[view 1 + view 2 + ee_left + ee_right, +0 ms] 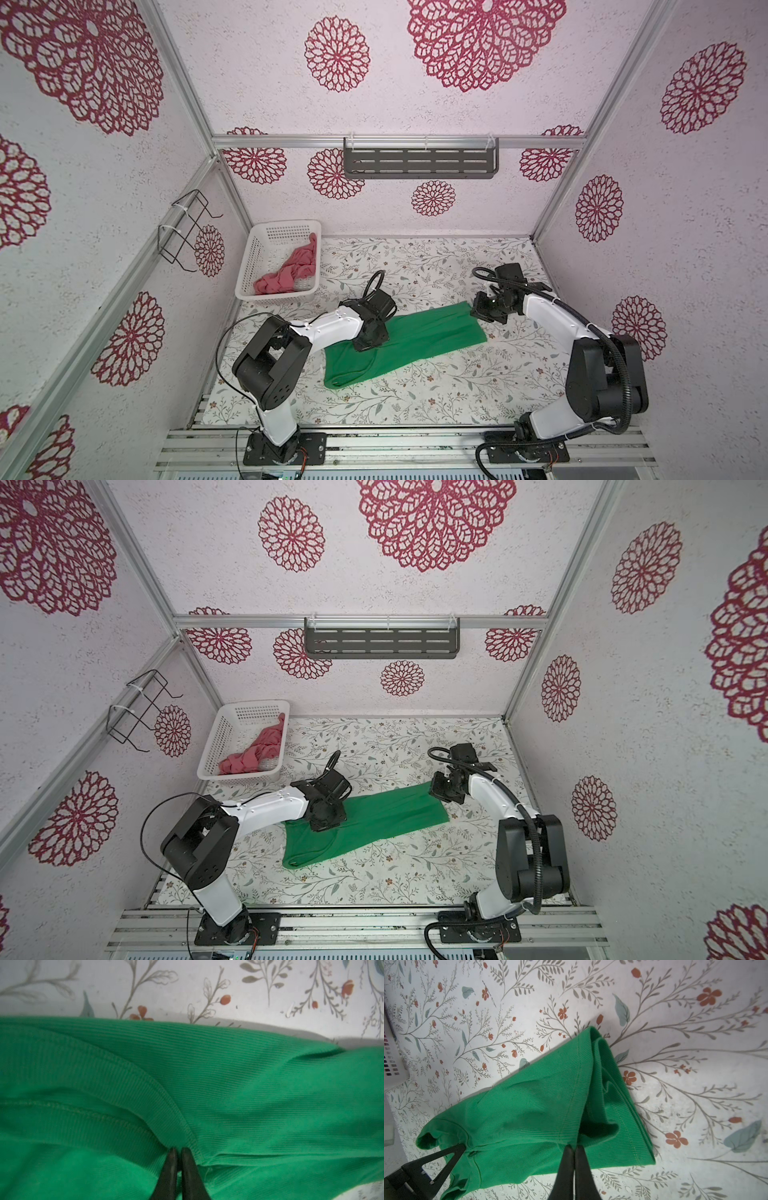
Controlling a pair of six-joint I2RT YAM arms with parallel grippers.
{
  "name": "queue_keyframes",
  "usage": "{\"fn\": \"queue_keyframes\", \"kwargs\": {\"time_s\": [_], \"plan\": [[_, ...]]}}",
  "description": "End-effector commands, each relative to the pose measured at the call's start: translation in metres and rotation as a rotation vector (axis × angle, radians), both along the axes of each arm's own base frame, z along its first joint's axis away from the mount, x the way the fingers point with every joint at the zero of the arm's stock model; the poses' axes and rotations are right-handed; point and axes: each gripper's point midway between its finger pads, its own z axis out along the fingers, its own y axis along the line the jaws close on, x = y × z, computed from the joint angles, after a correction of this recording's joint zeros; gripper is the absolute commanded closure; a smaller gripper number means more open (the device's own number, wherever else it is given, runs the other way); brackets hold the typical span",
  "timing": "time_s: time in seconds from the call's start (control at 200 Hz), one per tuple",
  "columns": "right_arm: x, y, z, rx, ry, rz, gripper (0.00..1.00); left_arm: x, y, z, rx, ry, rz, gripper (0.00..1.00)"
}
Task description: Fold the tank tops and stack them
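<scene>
The left pincer (176, 1152) is nearly shut. Its two black tips are close together on a stitched edge of the green tank top (228, 1095), and the cloth puckers in toward them, so it has a pinch of the top. The right pincer (574, 1149) is shut tight, with its tips side by side and a fold of the same green cloth nipped between them near the hem. In both top views the left pincer (365, 343) sits on the end of the top nearer the front and left. The right pincer (478, 311) sits at the top's far right corner. The green tank top (419, 336) lies in the middle of the table (415, 399) as a long strip, slanting from front left to back right. At the hem end a few layers lie on each other. The pink tank top (291, 270) is well apart from all this. It is scrunched up inside the white basket (248, 257) in the back left corner of the table, with one bit lying up against the basket's wall.
</scene>
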Motion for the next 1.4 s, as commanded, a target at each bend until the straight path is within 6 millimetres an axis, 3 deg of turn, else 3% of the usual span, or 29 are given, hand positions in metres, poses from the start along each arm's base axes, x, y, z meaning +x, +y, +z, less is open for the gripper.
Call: {"fn": "queue_keyframes", "kwargs": {"time_s": [0.0, 0.22, 0.54, 0.66, 0.776, 0.946, 1.101, 1.396], "plan": [[0.013, -0.002, 0.014, -0.016, -0.037, 0.015, 1.0, 0.015, -0.002, 0.02, -0.003, -0.051, -0.002, 1.0], [0.049, 0.003, 0.03, -0.022, -0.094, 0.048, 1.0, 0.038, 0.013, 0.049, 0.019, -0.114, -0.006, 1.0], [0.116, 0.016, 0.061, -0.024, -0.229, 0.156, 1.0, 0.088, 0.043, 0.072, 0.056, -0.198, 0.019, 1.0], [0.127, 0.014, 0.068, -0.045, -0.264, 0.197, 1.0, 0.102, 0.047, 0.077, 0.067, -0.221, 0.017, 1.0], [0.125, 0.012, 0.066, -0.057, -0.269, 0.225, 1.0, 0.106, 0.048, 0.079, 0.081, -0.226, 0.01, 1.0], [0.109, 0.011, 0.056, -0.05, -0.28, 0.254, 1.0, 0.097, 0.05, 0.071, 0.082, -0.216, 0.012, 1.0], [0.089, 0.01, 0.038, -0.035, -0.278, 0.276, 1.0, 0.076, 0.046, 0.061, 0.063, -0.229, 0.034, 1.0], [0.046, -0.015, -0.002, -0.024, -0.239, 0.205, 1.0, 0.001, 0.019, 0.023, 0.029, -0.201, 0.126, 1.0]]}}
